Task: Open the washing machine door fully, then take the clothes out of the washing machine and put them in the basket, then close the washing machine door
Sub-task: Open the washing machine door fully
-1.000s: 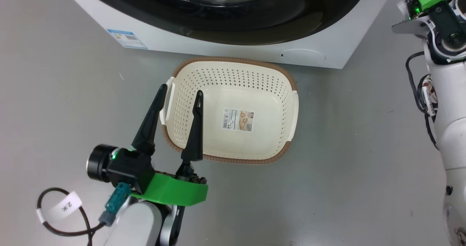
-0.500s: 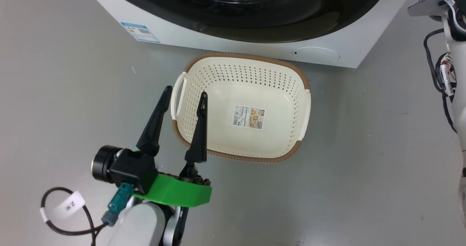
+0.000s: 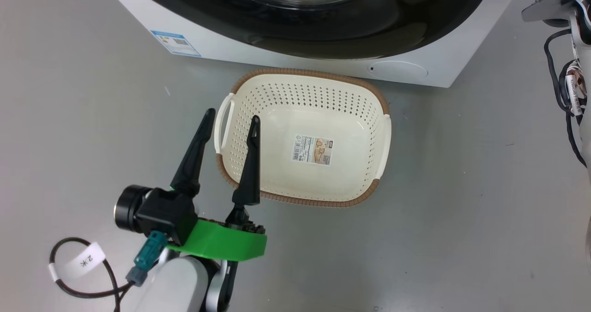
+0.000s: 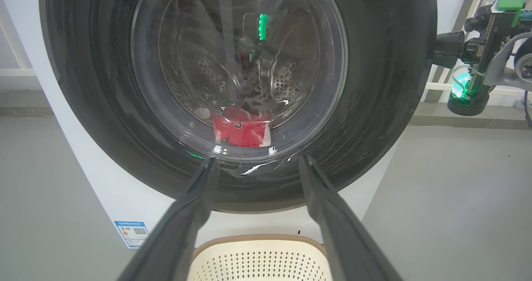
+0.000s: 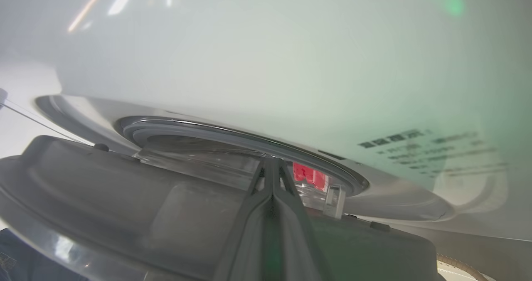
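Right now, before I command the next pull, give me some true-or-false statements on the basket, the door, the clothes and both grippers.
1. The basket holds nothing but a sticker on its bottom. True.
2. The left gripper is clamped on the basket's handle. False: it is open and holds nothing.
3. The red jersey lies inside the washing machine. True.
4. The washing machine door is swung fully open. False: it is barely ajar, with a narrow gap in the right wrist view.
5. The right gripper has its fingers spread wide. False: they are pressed together at the door's edge.
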